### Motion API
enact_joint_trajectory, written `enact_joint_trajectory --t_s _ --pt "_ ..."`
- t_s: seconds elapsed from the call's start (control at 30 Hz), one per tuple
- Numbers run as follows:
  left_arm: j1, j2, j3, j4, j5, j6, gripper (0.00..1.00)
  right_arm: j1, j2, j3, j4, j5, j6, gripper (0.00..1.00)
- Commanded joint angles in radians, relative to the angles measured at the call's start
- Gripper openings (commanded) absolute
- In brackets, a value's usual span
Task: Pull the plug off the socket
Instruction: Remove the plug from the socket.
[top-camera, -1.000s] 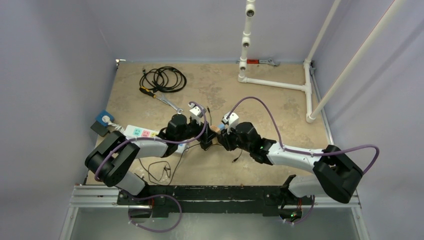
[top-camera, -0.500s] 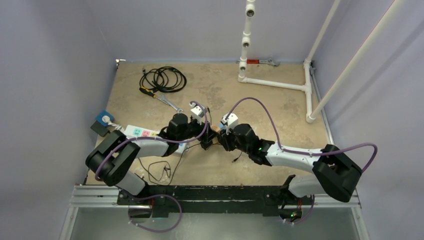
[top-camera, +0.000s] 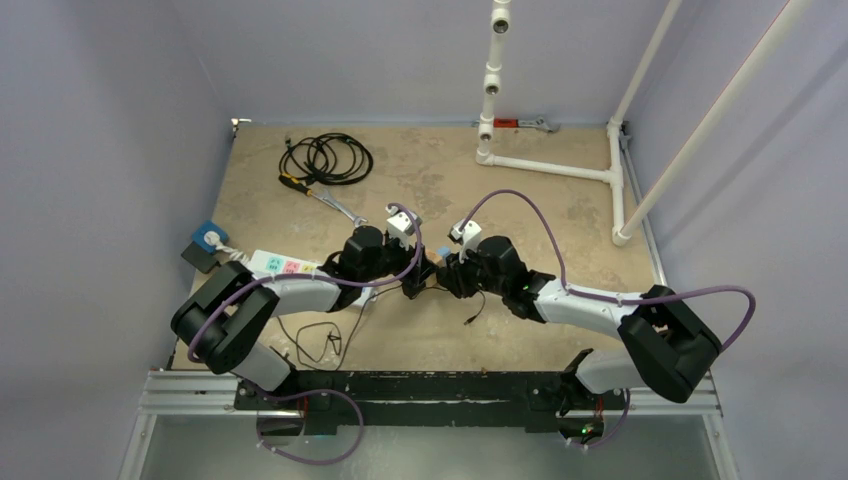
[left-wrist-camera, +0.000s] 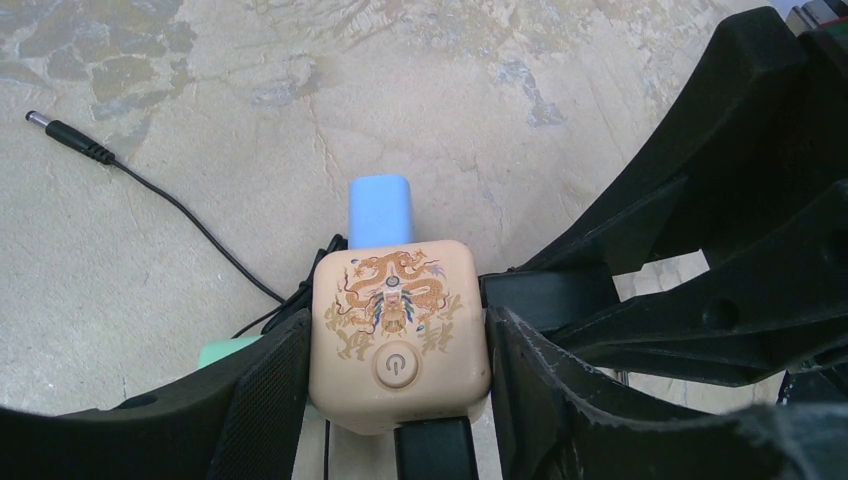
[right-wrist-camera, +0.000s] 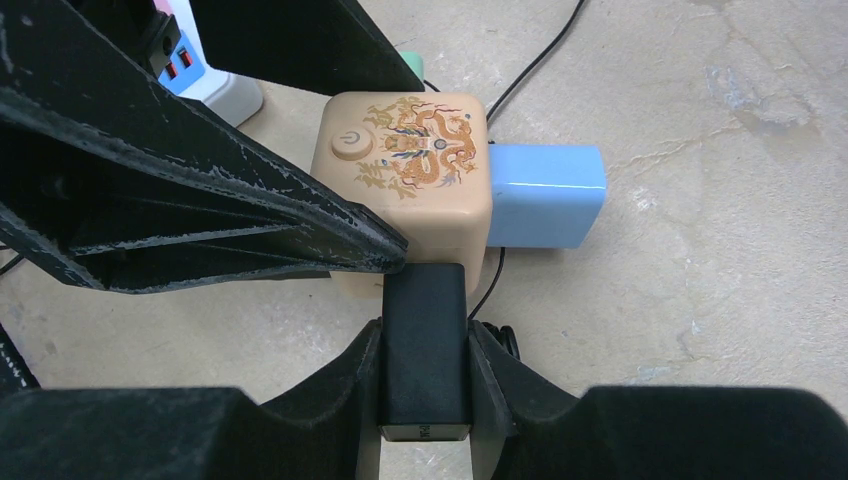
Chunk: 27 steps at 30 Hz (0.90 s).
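Observation:
A beige cube socket (left-wrist-camera: 400, 330) with a dragon print and a power button is held up above the table, and my left gripper (left-wrist-camera: 395, 350) is shut on it across two opposite sides. A black plug (right-wrist-camera: 425, 340) sticks out of the socket's (right-wrist-camera: 410, 160) side facing the right wrist, and my right gripper (right-wrist-camera: 425, 350) is shut on it. In the left wrist view this black plug (left-wrist-camera: 535, 295) shows at the cube's right face. A light blue plug (right-wrist-camera: 545, 195) sits in another face. Seen from above, both grippers meet at mid-table, left gripper (top-camera: 405, 278) beside right gripper (top-camera: 447, 277).
A white power strip (top-camera: 285, 266) lies left of the socket, with a blue plug (top-camera: 209, 236) beyond it. A coiled black cable (top-camera: 325, 157) and a screwdriver (top-camera: 318, 194) lie at the back left. A white pipe frame (top-camera: 550, 165) stands at the back right. Thin black cord (top-camera: 320, 340) loops near the front.
Both wrists have shifted a little to the right and away from the bases, still gripping the socket and the plug. The plug still sits against the socket.

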Motion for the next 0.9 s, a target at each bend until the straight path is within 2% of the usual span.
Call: enact_joint_trajectory --t_s 0.0,0.2,0.47,0.7,0.87 --pt "0.013 0.000 0.009 -0.101 -0.140 0.083 0.00 -0.004 -0.036 0.022 0.095 -0.109 0.017 0.00" --pt "0.012 0.013 0.011 -0.091 -0.142 0.054 0.00 0.002 -0.059 0.020 0.070 0.032 -0.006 0.00" --pt "0.013 0.053 0.019 -0.070 -0.127 0.010 0.00 0.104 -0.077 0.024 0.069 0.256 0.007 0.00" --pt "0.012 0.059 0.019 -0.064 -0.131 -0.004 0.00 0.139 -0.059 0.038 0.053 0.326 0.003 0.00" --pt "0.012 0.057 0.020 -0.074 -0.142 0.001 0.00 0.140 -0.062 0.038 0.050 0.300 0.009 0.00"
